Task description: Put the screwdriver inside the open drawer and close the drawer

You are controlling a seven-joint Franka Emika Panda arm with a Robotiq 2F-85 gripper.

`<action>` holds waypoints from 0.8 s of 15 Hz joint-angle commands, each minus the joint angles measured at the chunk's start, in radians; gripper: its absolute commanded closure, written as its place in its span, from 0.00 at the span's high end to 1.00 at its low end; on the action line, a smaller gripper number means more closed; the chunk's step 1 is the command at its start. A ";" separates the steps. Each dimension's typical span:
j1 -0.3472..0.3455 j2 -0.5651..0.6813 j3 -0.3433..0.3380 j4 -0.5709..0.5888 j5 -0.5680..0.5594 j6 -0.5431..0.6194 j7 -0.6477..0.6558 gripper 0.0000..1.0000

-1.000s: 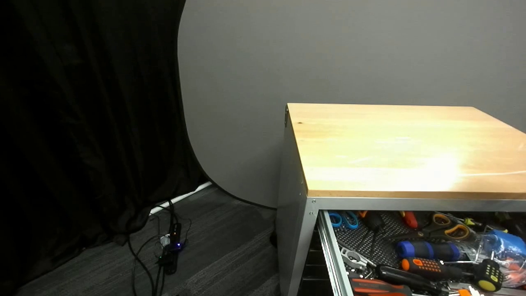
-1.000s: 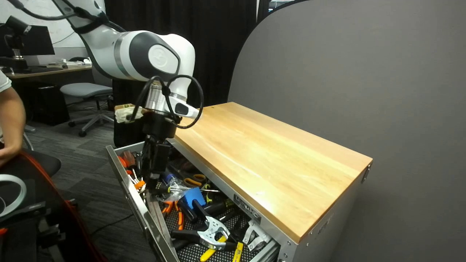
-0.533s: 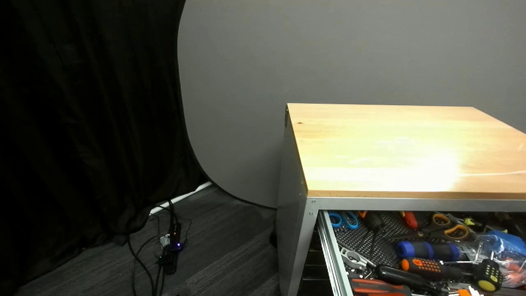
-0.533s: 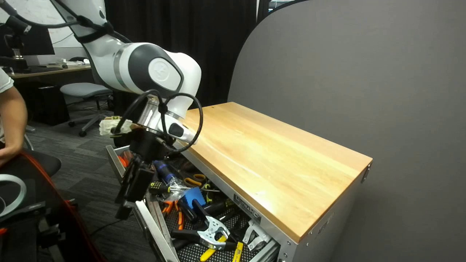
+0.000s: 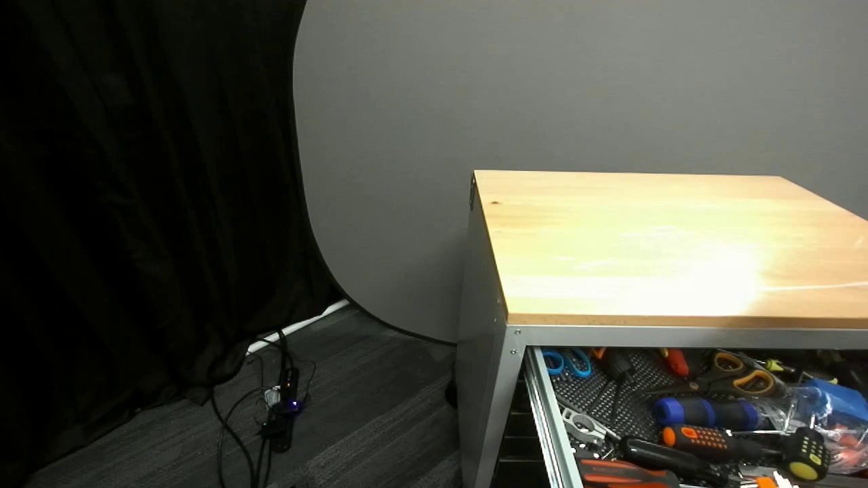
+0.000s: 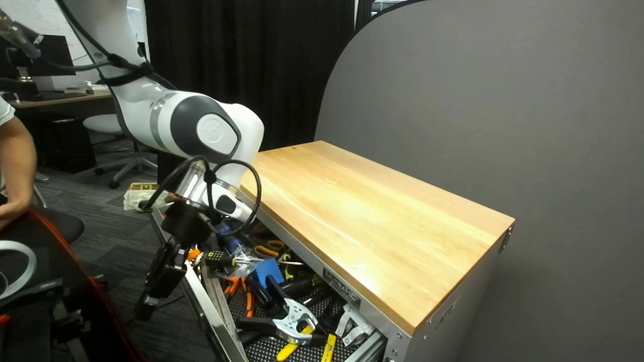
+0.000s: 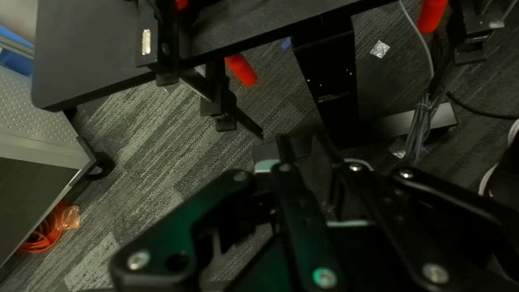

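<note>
The screwdriver (image 6: 219,258), with its black and yellow handle, lies among other tools in the grey metal drawer (image 6: 224,328); its handle (image 5: 807,453) also shows in an exterior view. The drawer stands pulled out below the wooden top, its side rail (image 5: 550,423) visible. My gripper (image 6: 145,306) hangs outside the drawer, past its front panel and tilted down and away from the cabinet, apart from the screwdriver. In the wrist view the gripper (image 7: 304,148) has a narrow gap between its fingers, with nothing seen in it.
Several tools fill the drawer, among them a clamp (image 6: 297,319), a blue block (image 6: 268,271) and scissors (image 5: 736,376). A black bench (image 7: 263,28) stands over carpet in the wrist view. A person's arm (image 6: 19,161) shows at an exterior view's edge.
My gripper has swung from above the drawer out over its front panel and lower, tilting as it goes. The drawer and the screwdriver have stayed where they were.
</note>
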 commanded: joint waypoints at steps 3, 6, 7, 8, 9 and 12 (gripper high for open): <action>0.070 0.082 0.004 0.068 0.024 0.078 0.119 0.05; 0.104 0.123 0.007 0.116 0.031 0.117 0.178 0.08; 0.116 0.141 0.006 0.140 0.030 0.130 0.199 0.07; 0.125 0.154 0.005 0.158 0.031 0.127 0.210 0.08; 0.134 0.160 0.003 0.172 0.025 0.126 0.223 0.06; 0.146 0.184 -0.005 0.233 0.014 0.134 0.250 0.06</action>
